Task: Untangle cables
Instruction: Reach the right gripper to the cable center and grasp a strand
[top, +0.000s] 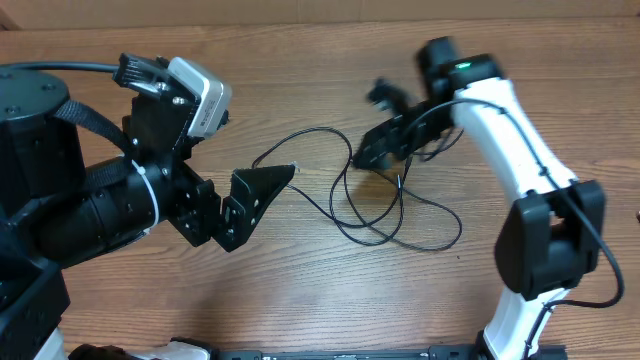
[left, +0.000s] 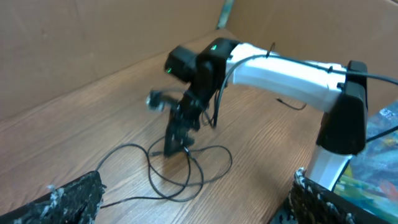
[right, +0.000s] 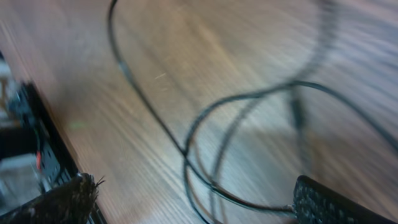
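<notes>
Cables (top: 372, 218) lie in loose overlapping loops mid-table (top: 300, 300), between both arms. Left pincer (left: 196, 186): spread wide, empty. Right pincer (right: 193, 186): spread wide just above the loops, clamping nothing.

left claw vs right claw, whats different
The left claw sits high above the cables; the right claw hangs over their loops. The left arm is black, the right arm white. Both claws look open.
</notes>
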